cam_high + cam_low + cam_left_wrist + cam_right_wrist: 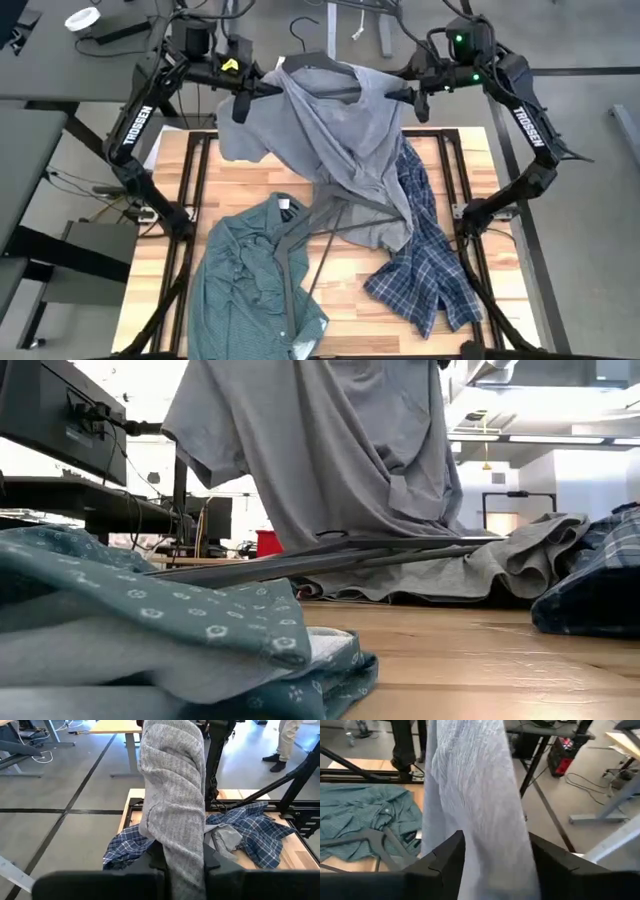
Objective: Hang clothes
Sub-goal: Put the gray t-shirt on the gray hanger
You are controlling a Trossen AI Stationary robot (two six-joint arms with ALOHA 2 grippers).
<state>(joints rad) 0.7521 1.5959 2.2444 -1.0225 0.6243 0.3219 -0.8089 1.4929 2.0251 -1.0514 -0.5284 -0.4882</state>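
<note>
The grey tee (pixel 345 140) is the one garment off the worktop (pixel 350 300) — it is raised above the far edge, its lower part still trailing onto the wood. The left gripper (pixel 240 100) is clamped on one side of its upper edge and the right gripper (pixel 420 100) on the other, cloth pinched between the fingers of each in its wrist view. A dark hanger (pixel 320 62) sits at the top of the tee, but whether it is threaded through the shoulders I cannot tell.

Nothing looks finished yet. The green patterned shirt (pixel 255 275) lies crumpled on the worktop to the near left of the tee, the blue-white plaid shirt (pixel 430 260) to its near right, partly under the tee's hem. Both remain to be hung.
</note>
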